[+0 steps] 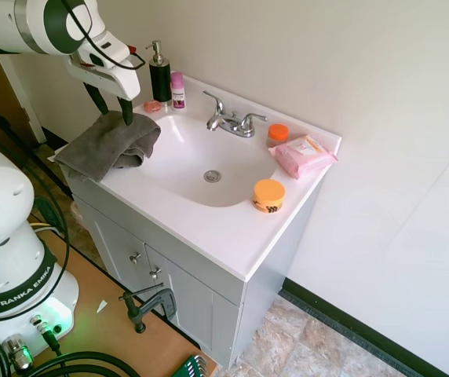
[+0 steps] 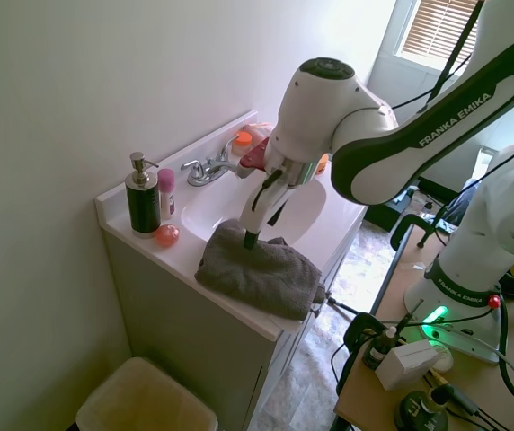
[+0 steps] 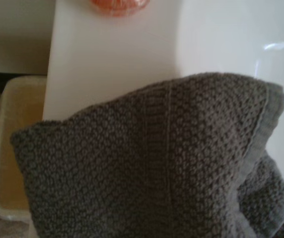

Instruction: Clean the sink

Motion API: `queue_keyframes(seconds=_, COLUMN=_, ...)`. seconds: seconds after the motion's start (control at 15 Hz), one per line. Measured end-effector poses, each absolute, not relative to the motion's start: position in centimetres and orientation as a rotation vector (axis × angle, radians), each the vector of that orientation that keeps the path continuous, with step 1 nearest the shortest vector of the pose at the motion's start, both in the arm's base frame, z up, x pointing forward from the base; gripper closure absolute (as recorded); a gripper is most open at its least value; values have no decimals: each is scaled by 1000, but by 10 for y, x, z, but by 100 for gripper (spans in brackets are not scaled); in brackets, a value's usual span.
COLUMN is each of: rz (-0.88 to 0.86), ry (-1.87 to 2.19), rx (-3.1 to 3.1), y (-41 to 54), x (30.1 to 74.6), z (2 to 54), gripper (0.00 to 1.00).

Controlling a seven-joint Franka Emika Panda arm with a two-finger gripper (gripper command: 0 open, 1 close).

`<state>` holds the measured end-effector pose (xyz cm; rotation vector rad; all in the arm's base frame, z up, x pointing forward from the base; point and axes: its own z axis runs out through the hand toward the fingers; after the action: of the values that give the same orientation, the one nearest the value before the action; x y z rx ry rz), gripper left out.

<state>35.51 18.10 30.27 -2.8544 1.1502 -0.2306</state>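
One gripper (image 1: 113,107) hung over a grey towel (image 1: 108,144) beside the sink (image 1: 185,169).
Its jaws were spread, both dark fingertips (image 2: 251,239) just above or touching the crumpled cloth, nothing pinched between them. That towel lay on the vanity top at the basin's rim, near a soap dispenser (image 2: 141,197), a pink bottle (image 2: 165,194) and the chrome faucet (image 1: 231,120).

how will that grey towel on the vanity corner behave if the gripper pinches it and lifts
The grey towel lies bunched in soft folds, so it will probably droop and unfold rather than lift flat. Its coarse knit should resist slipping from the gripper. One edge overhangs the counter, so dragging might pull it off.
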Motion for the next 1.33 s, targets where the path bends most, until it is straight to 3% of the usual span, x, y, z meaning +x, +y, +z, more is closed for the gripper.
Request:
queue_keyframes(seconds=0.47, rz=-129, ry=1171, rx=-2889, y=184, x=353, z=247, gripper=0)
queue_keyframes(seconds=0.53, rz=-126, ry=1171, rx=-2894, y=183, x=354, z=244, gripper=100)
queue_keyframes(seconds=1.33, rz=-123, ry=1185, rx=-2898, y=184, x=354, z=245, gripper=100)
